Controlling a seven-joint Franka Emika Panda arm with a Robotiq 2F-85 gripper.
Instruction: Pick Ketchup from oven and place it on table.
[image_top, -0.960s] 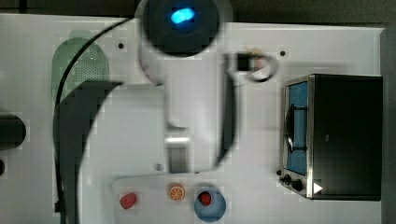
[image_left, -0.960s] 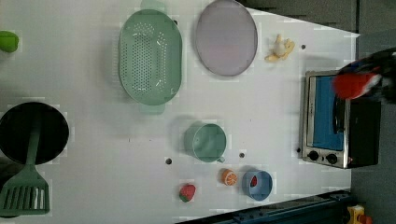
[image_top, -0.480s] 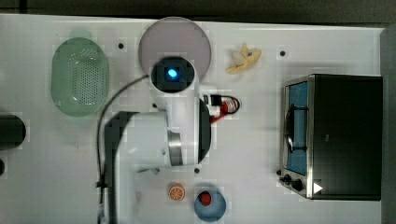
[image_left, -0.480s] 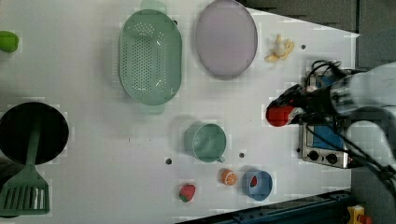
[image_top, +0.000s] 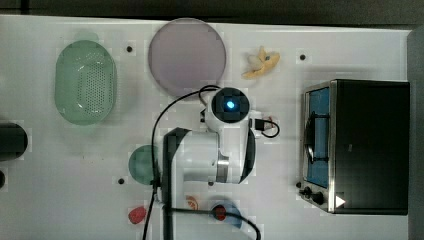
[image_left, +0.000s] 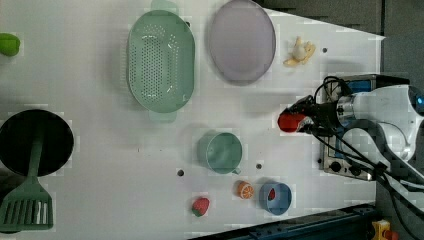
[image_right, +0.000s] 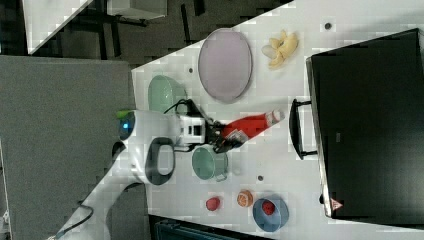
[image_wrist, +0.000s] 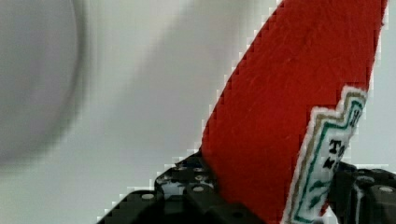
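The Ketchup (image_right: 250, 125), a red bottle with a white cap, hangs over the table (image_right: 300, 65), cap pointing at the oven (image_right: 370, 125). My gripper (image_right: 231, 136) is shut on its lower body. In the left view the Ketchup (image_left: 289, 121) shows as a red end sticking out of the gripper (image_left: 306, 121), in front of the oven (image_left: 345, 165). The wrist view has the red, labelled Ketchup (image_wrist: 289, 107) between the black fingers (image_wrist: 196, 186). In the top view my arm covers the bottle, left of the oven (image_top: 365, 145) with its blue glass door.
A purple plate (image_top: 189, 56), green colander (image_top: 86, 82) and banana (image_top: 260, 62) lie at the back. A green cup (image_left: 220, 152), orange slice (image_left: 244, 189), blue bowl (image_left: 276, 198) and strawberry (image_left: 200, 206) sit near the front edge. A black pan (image_left: 35, 142) holds a spatula.
My arm has carried the Ketchup away from the oven toward the table's middle, toward the top view's bottom edge, and has dropped lower. The grip has stayed the same.
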